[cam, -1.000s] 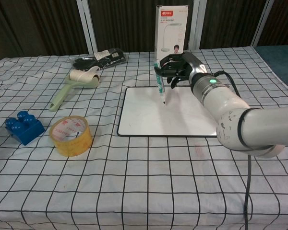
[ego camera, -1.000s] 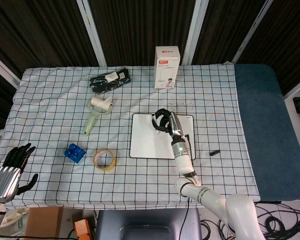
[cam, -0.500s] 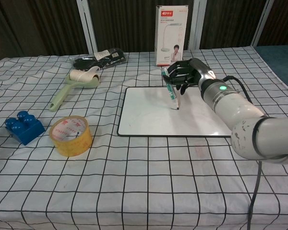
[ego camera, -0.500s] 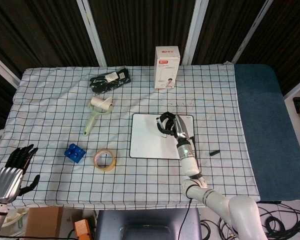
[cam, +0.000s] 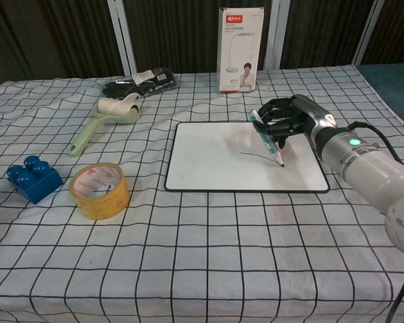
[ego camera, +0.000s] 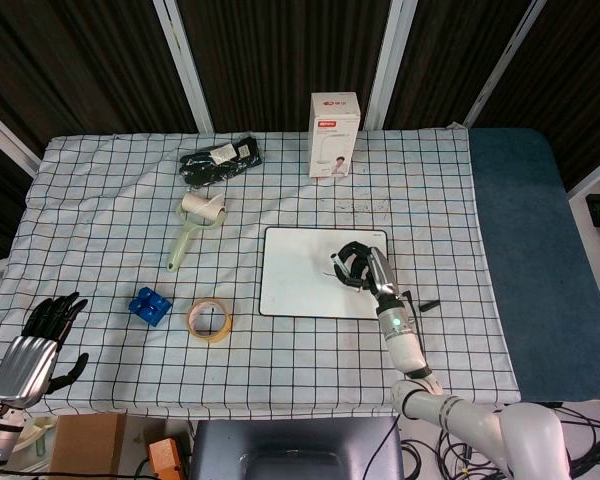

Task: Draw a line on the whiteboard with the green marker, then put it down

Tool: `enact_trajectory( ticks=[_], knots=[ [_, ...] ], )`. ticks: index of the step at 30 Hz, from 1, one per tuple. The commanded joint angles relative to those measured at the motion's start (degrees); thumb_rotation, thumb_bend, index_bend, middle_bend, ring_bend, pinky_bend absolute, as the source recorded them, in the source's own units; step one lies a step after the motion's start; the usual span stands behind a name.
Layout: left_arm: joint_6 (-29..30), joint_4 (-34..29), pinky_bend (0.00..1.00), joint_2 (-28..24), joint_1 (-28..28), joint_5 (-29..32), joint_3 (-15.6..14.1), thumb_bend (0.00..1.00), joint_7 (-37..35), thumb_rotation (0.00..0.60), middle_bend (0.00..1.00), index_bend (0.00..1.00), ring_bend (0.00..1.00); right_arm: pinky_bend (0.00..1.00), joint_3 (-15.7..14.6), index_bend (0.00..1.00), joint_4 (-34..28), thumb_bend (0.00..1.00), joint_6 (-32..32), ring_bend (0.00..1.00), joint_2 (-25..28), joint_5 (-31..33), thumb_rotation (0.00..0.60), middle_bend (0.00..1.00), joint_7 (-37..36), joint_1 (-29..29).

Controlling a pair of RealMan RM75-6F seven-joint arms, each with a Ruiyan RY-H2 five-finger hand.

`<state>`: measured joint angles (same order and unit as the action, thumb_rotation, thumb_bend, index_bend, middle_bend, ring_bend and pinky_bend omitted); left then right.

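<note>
The whiteboard (ego camera: pixel 295 275) (cam: pixel 209 161) lies flat at the middle of the checked tablecloth. My right hand (ego camera: pixel 358 268) (cam: pixel 293 118) hovers over the board's right part and grips the green marker (cam: pixel 269 138), which slants down and to the right. The marker's tip touches the board near the right edge. A thin dark line (cam: pixel 259 158) runs left from the tip. In the head view the marker is mostly hidden by the fingers. My left hand (ego camera: pixel 35 340) hangs off the table's front left corner, fingers spread and holding nothing.
A white lamp box (ego camera: pixel 334 134) (cam: pixel 240 48) stands behind the board. To the left are a black bundle (ego camera: pixel 220 160), a lint roller (ego camera: pixel 195 225), a blue brick (ego camera: pixel 150 304) and a tape roll (ego camera: pixel 209 320). A small black cap (ego camera: pixel 429 305) lies right of the board.
My right hand carried the marker rightward across the board with the tip down, leaving a thin line. My left hand drifted slightly lower.
</note>
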<state>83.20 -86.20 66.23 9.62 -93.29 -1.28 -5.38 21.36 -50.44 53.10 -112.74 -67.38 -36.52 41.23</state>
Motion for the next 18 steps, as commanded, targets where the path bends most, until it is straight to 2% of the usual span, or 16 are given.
enact_trajectory(
  ticks=[1,4,7,11,14,18],
  knots=[
    [0.18,-0.13,0.00,0.11,-0.05,-0.32,-0.17,0.40,0.22,0.600,0.00,0.00,0.00,0.72,-1.20,1.00,-6.26,0.39,2.87,0.68,3.54,-1.34,0.600,0.76,-0.08,-3.28],
    [0.38,-0.18,0.00,0.10,-0.13,-0.45,-0.25,0.40,0.17,0.600,0.00,0.00,0.00,0.73,-0.61,1.00,-10.29,0.39,4.46,0.68,5.62,-2.04,0.600,0.77,-0.26,-4.11],
    [0.56,-0.11,0.00,0.02,-0.18,-0.41,-0.20,0.40,-0.14,0.600,0.00,0.00,0.00,0.73,0.90,1.00,-11.45,0.39,5.43,0.68,6.01,-1.85,0.600,0.77,0.49,-3.60],
    [0.44,0.06,0.00,-0.10,-0.09,-0.14,-0.05,0.40,-0.51,0.600,0.00,0.00,0.00,0.73,2.68,1.00,-9.63,0.39,4.22,0.68,4.65,-0.41,0.600,0.77,1.30,-1.75],
    [0.41,0.10,0.00,-0.11,-0.07,-0.06,-0.01,0.40,-0.57,0.600,0.00,0.00,0.00,0.73,2.90,1.00,-8.92,0.39,3.84,0.68,4.25,-0.18,0.600,0.77,1.54,-1.28],
    [0.47,0.29,0.00,-0.24,-0.04,0.31,0.25,0.40,-1.10,0.600,0.00,0.00,0.00,0.73,4.01,1.00,-2.31,0.39,1.41,0.68,0.41,1.14,0.600,0.77,2.63,2.08]
  ],
)
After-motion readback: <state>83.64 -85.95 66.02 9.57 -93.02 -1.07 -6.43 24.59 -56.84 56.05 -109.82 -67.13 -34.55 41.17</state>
